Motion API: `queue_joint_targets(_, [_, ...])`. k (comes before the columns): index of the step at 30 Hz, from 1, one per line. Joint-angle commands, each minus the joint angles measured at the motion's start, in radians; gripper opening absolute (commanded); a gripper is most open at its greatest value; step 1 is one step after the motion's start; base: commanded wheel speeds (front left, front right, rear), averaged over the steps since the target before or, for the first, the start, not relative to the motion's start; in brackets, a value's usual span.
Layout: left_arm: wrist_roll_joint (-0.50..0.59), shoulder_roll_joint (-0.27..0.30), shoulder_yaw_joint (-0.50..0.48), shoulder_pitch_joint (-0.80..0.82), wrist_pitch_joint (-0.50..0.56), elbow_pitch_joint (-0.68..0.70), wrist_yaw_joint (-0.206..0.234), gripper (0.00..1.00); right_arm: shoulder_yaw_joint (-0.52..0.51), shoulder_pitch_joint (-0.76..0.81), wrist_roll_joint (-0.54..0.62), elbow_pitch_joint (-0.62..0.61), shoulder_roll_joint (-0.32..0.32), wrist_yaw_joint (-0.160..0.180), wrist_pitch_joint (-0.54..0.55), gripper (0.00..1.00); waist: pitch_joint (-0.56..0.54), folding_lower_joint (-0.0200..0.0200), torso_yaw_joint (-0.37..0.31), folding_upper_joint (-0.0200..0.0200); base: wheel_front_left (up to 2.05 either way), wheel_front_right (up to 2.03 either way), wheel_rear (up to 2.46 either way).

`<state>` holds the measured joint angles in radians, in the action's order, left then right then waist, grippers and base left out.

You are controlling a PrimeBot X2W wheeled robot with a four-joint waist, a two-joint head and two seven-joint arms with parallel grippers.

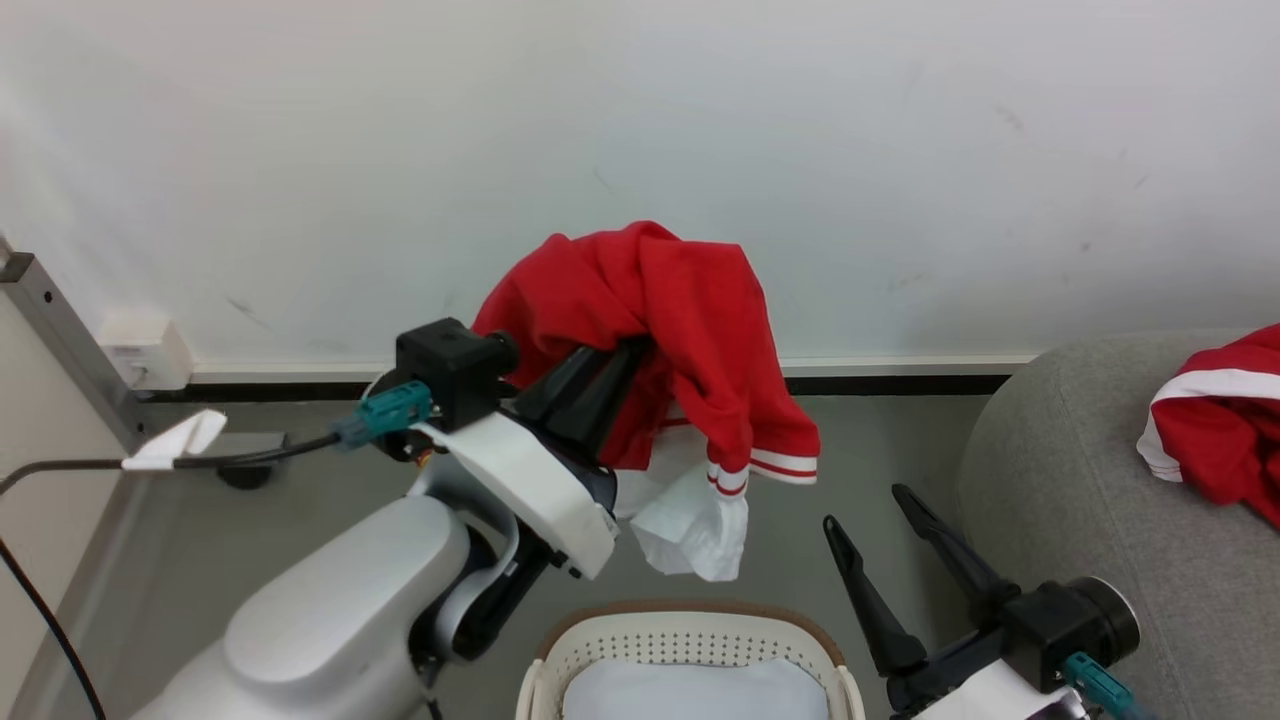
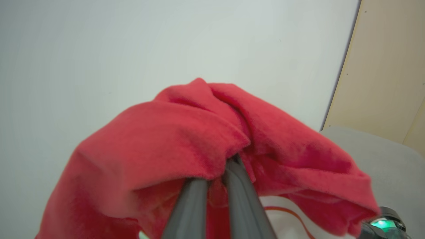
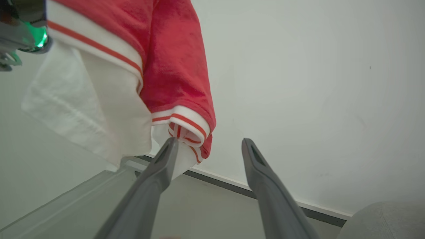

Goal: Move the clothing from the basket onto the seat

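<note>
The garment (image 1: 655, 320), red with white striped cuffs, hangs bunched over the tips of the left gripper (image 1: 628, 352), whose fingers are pinched close together on a fold of it; in the left wrist view the fabric covers both fingertips and spills down either side of them. A sleeve with its cuff (image 1: 765, 465) and a white part of the garment trail below that gripper, clear of the basket (image 1: 690, 612), which stands directly beneath it with white padding (image 1: 695, 690) inside. The right gripper (image 1: 865, 505) is lower and to the right, fingers spread and holding nothing; in the right wrist view the cuff hangs just past one fingertip, and I cannot tell whether they touch. Right of this gripper lies the grey seat (image 1: 1060, 500), with a second garment (image 1: 1215, 420) on it. A pale wall (image 1: 900, 150) stands beyond both grippers.
</note>
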<state>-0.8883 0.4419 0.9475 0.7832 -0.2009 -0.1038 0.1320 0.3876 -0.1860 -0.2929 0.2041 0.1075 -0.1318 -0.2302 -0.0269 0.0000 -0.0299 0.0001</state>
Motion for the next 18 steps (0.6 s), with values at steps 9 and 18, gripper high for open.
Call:
queue_joint_targets(9, [0.007, -0.047, 0.060, -0.048, 0.018, 0.025, -0.007, 0.00, 0.038, -0.066, 0.146, 0.081, 0.023, 0.002, 0.012, 1.00, -0.004, 0.0000, 0.066, -0.0001, 0.00, 0.00, 0.00])
queue_joint_targets(18, [0.013, -0.099, 0.127, -0.078, 0.037, 0.028, -0.025, 0.00, 0.050, -0.109, 0.177, 0.186, 0.028, 0.002, 0.001, 1.00, -0.018, 0.0000, 0.137, -0.0001, 0.00, 0.00, 0.00])
